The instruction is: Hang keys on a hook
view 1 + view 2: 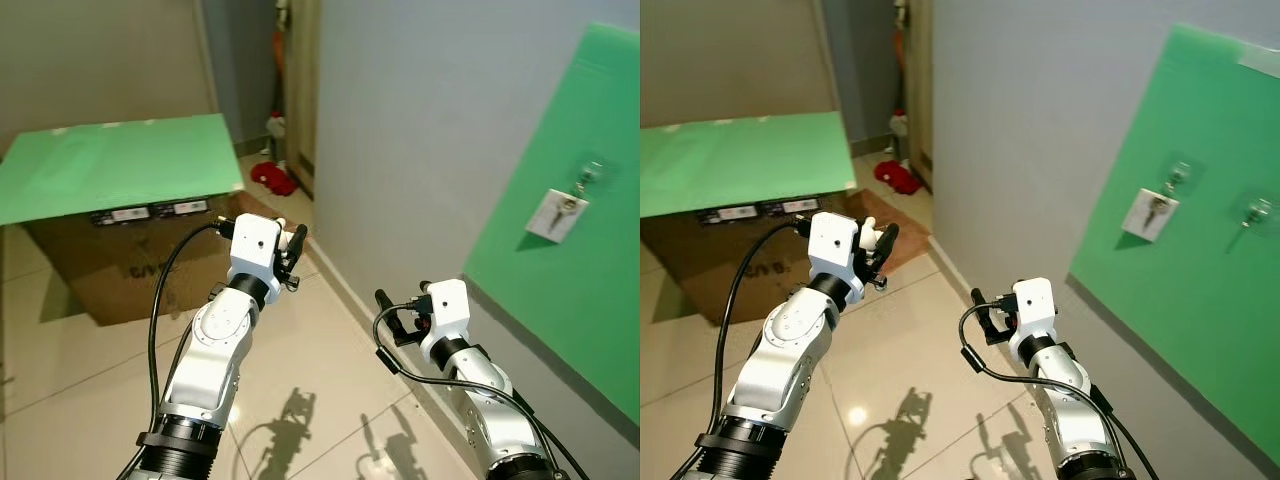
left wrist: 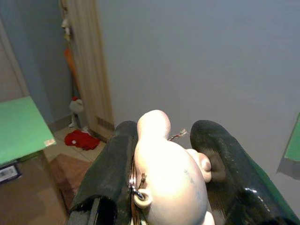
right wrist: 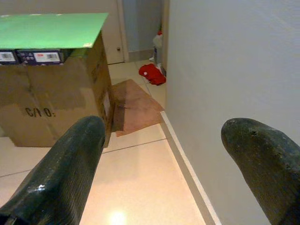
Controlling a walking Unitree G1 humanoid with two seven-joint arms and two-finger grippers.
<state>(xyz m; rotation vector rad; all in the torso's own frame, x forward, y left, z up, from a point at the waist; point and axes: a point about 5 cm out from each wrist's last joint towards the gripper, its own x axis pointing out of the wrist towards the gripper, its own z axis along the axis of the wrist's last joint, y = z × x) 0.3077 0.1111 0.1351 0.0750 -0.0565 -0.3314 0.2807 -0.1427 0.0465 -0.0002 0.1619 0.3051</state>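
Our left gripper [image 2: 164,187] is clamped on the keys' pale rounded keychain [image 2: 171,173], its metal ring [image 2: 136,192] against one finger, raised over the tiled floor [image 1: 300,360]. At three o'clock our right gripper [image 3: 164,164] hangs spread wide with nothing between its fingers. At two o'clock a green board [image 1: 1160,300] carries clear hooks [image 1: 1177,178], one holding a white tag [image 1: 1148,214].

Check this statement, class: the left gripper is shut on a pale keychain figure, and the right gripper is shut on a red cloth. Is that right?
Not quite. The left gripper is shut on the pale keychain figure, but the right gripper is open and holds nothing, as the right wrist view shows. The red cloth lies on the floor by the wall.
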